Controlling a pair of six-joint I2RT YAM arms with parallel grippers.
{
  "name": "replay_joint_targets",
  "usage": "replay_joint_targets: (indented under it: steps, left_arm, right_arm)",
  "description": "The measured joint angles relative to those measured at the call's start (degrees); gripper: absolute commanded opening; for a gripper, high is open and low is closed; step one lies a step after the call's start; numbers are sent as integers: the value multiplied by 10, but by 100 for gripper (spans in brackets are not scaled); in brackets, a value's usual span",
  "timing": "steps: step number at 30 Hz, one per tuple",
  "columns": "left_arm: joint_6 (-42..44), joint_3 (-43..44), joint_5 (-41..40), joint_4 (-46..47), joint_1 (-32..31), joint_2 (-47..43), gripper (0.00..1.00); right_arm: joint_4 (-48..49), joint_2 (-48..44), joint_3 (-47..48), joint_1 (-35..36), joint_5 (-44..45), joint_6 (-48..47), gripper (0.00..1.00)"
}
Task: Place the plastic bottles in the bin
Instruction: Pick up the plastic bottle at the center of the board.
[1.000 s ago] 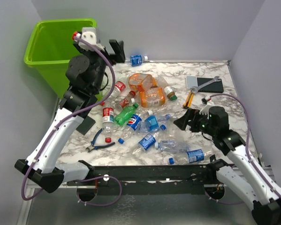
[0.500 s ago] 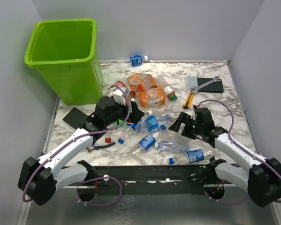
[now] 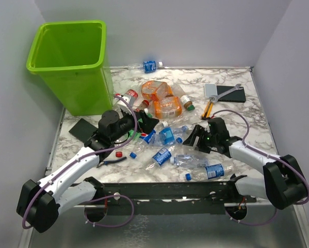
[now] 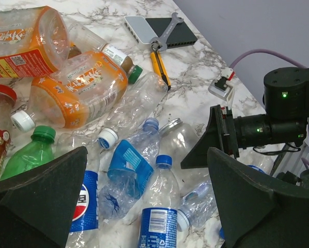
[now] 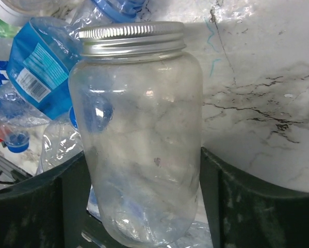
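We find the lime-green bin [image 3: 87, 88] at the far left of the marble table [image 3: 260, 111]; every one of the plastic bottles [image 3: 167, 135] that we can see lies outside it, heaped to its right. The left gripper [image 4: 146, 155] hangs over the side of the heap nearest the bin, fingers [image 4: 41, 201] spread wide and holding nothing; below it lies a blue-labelled Pepsi bottle [image 4: 86, 204]; beside that is a green bottle [image 4: 22, 157] with a green cap. Two orange bottles [image 4: 66, 95] carry red-and-white writing and a square code, too small for us to read; a red-labelled bottle [image 3: 131, 96] lies near the bin's wall, its writing illegible. On the side of the heap away from the bin, the right gripper [image 5: 144, 170] straddles a clear bottle [image 5: 139, 93] with a silver screw lid and no label; its fingers stand close against both sides, yet we cannot tell whether they press it. A lone bottle [image 3: 150, 65], blue-labelled, lies by the bin's far right corner.
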Motion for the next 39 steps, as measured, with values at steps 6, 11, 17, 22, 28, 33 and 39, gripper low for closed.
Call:
replay_joint_targets:
  steps: [6, 11, 17, 22, 28, 33, 39]
  left_arm:
    - [-6, 0, 0, 3, 0, 15, 99]
    - [-17, 0, -9, 5, 0, 15, 99]
    - [-59, 41, -33, 9, 0, 16, 99]
    - [-104, 116, -3, 59, 0, 40, 99]
    - [-125, 156, 113, 124, 0, 99, 99]
    - [-152, 153, 183, 171, -11, 130, 99]
    - [-136, 160, 210, 203, -78, 135, 97]
  right_arm:
    - [11, -12, -4, 2, 2, -11, 46]
    - [0, -134, -7, 2, 17, -46, 41]
    - [38, -310, 23, 6, 0, -127, 35]
    - [112, -365, 51, 13, -73, -186, 29]
    - [139, -367, 52, 26, -116, -224, 25]
    - [147, -359, 49, 33, -136, -233, 23]
    - [169, -335, 47, 58, -147, -234, 22]
